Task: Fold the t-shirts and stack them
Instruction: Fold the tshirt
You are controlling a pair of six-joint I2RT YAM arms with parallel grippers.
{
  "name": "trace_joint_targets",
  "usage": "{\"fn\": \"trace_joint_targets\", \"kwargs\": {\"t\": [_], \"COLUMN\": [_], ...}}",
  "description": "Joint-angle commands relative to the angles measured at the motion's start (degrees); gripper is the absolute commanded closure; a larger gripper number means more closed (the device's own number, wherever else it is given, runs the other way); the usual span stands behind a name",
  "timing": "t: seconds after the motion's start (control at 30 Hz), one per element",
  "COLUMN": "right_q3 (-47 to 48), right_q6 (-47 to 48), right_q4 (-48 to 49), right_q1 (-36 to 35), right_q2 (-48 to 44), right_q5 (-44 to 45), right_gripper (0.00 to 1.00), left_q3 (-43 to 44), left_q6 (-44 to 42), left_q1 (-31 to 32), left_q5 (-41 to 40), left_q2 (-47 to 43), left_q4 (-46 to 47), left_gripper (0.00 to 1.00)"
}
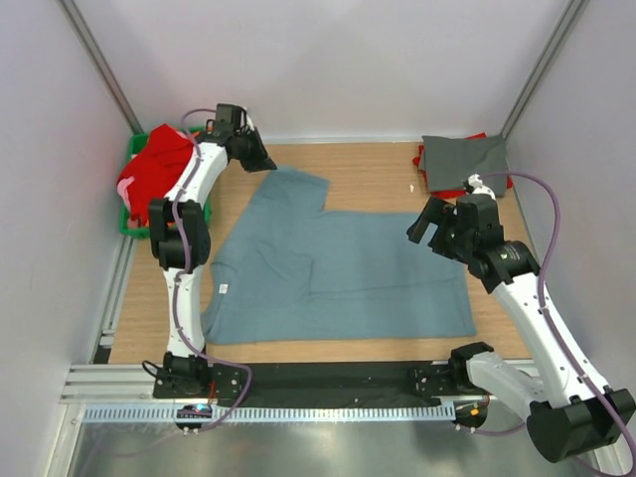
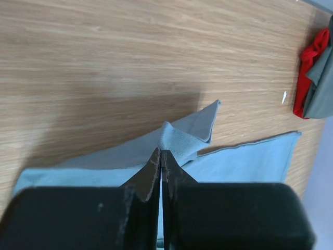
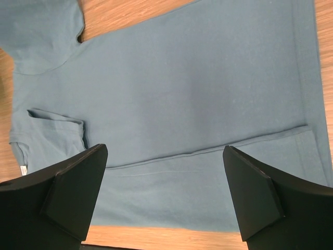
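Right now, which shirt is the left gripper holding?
The blue-grey t-shirt spread across mid-table; the left gripper pinches its far sleeve. The dark grey shirt lies folded far right, the red ones heaped far left.

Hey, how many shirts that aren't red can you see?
2: the blue-grey t-shirt spread mid-table, and a darker grey t-shirt folded at the far right corner. The red pile far left may hide others.

Overhead view; wrist close-ups (t-shirt shared)

Bright, even light — a soft broad shadow darkens the wooden table; the close left hand looks slightly blurred.
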State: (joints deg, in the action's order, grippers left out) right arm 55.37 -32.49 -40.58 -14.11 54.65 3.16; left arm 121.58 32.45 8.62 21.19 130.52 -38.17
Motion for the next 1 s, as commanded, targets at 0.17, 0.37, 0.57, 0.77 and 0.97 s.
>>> {"fn": "trace_joint_targets", "kwargs": {"t": [0.17,0.37,0.57,0.77,0.97], "right_q3": [1.5,11.7,22.1,32.0,40.8], "right_q6": [-1.4,-1.7,-0.6,0.5,2.0], "right_q4": [2.6,5.1,4.7,4.2,1.4], "right_q1": [2.0,13.4,17.7,18.9,19.4], "right_q2": [11.3,28.5,44.9,57.4,64.3], "right_q5": [4.8,1.2,6.1,5.7,9.0], "right_gripper": [0.0,0.05,0.19,0.24,0.28], "left_q3": [-8.7,-12.7,-14.5,-15.8,-16.0], "left_q6": [0.2,0.7,0.2,-0.5,-0.2], "left_q1": [1.0,3.5,3.9,3.8,3.0], "left_q5": [-1.3,-0.4,-0.3,0.1,1.1], "left_q2": [-8.6,-13.9,-16.5,-17.8,-17.3], "left_q4": [-3.4,-5.0,-5.1,-5.2,-5.2], "left_gripper": [1.0,1.0,1.0,1.0,1.0]}}
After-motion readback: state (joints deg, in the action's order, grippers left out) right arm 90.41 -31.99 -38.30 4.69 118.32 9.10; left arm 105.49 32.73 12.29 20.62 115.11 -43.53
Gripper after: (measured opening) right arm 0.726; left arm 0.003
